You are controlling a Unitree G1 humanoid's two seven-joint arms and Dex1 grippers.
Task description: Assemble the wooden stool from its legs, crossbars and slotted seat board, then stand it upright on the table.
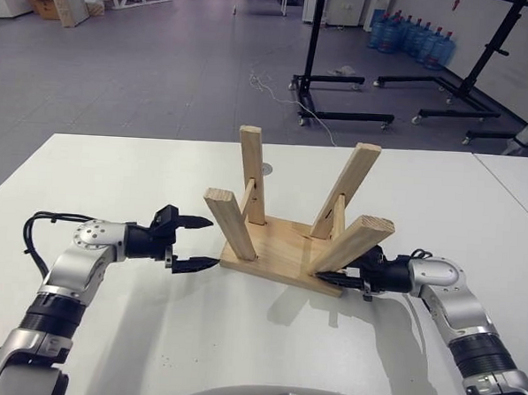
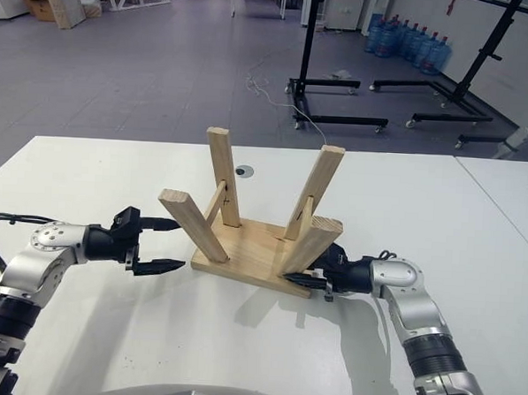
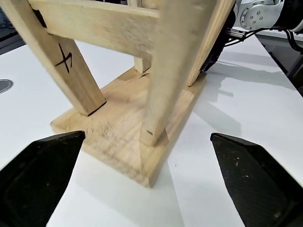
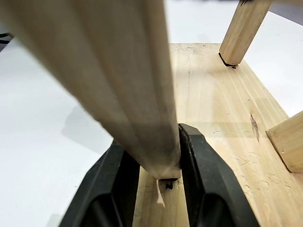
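Observation:
The wooden stool stands upside down mid-table, its seat board (image 1: 274, 256) flat on the surface and its legs splayed upward. Short crossbars (image 3: 99, 26) join the legs in pairs. My left gripper (image 1: 213, 241) is open, level with the board's left corner, by the front left leg (image 1: 229, 222); that corner lies just beyond its black fingertips (image 3: 38, 175), with nothing between them. My right gripper (image 1: 331, 276) is at the board's front right corner, shut on the base of the front right leg (image 4: 137, 94), with a finger (image 4: 118, 175) pressed on each side.
The white table (image 1: 115, 172) has open surface all around the stool. A round cable hole (image 1: 265, 169) lies just behind the board. A second table adjoins at the far right (image 1: 521, 184). Black wheeled stands (image 1: 341, 86) are on the floor beyond.

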